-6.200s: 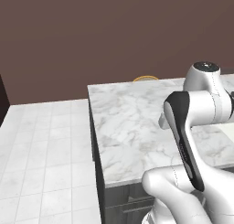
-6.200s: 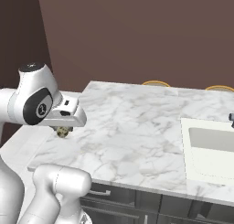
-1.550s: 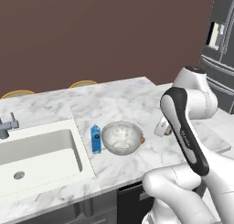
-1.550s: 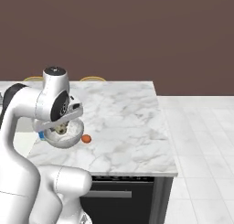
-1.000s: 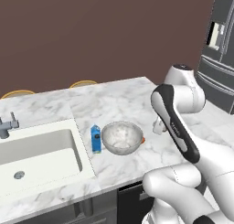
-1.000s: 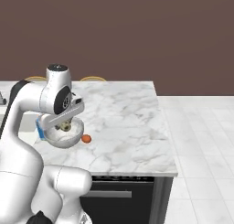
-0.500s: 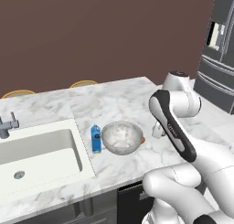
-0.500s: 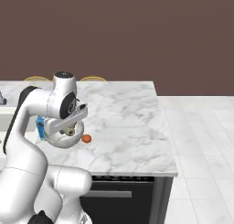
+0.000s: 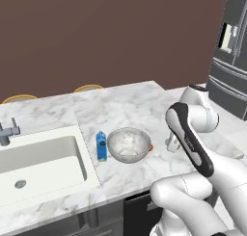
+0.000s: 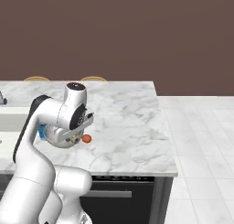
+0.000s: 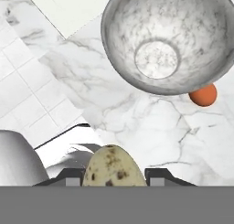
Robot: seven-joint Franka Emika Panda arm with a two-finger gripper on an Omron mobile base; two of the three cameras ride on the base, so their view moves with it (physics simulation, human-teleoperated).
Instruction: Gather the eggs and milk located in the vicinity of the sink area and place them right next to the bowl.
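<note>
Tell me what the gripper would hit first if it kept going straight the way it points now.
Probably bare marble counter, just short of the bowl. The gripper, shut on the egg, points down there; depth is hard to judge.

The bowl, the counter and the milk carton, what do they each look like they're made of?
The bowl looks like polished metal: grey-silver, glossy, with marble-like mottling inside. The counter reads as polished white marble with grey veins, though it may be laminate. The milk carton seems to be printed paperboard: blue, matte, with a folded gabled top.
</note>
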